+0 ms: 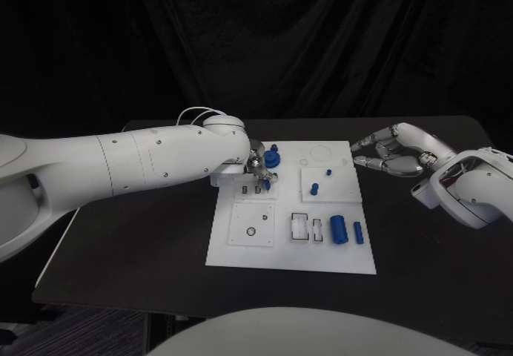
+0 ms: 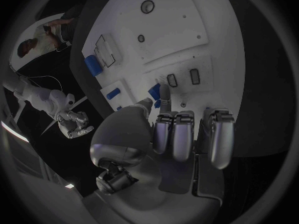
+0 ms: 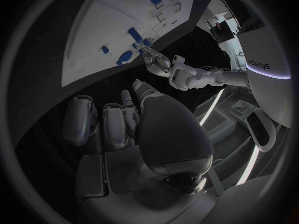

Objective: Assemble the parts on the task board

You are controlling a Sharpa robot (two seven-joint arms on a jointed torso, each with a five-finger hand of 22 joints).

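We saw a matt white board (image 1: 290, 256), smooth like plastic, on a matt black counter (image 1: 139, 245). The blue parts (image 1: 338, 229) looked like smooth plastic. Both hands, left (image 2: 181, 134) and right (image 1: 391, 154), were polished silver metal, and the arms (image 1: 139, 159) had glossy white shells.

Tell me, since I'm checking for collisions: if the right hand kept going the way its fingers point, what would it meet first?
Probably the task board: the right hand hangs off its far right corner, curled fingers pointing toward it. Height above the board is unclear, so it might pass over.
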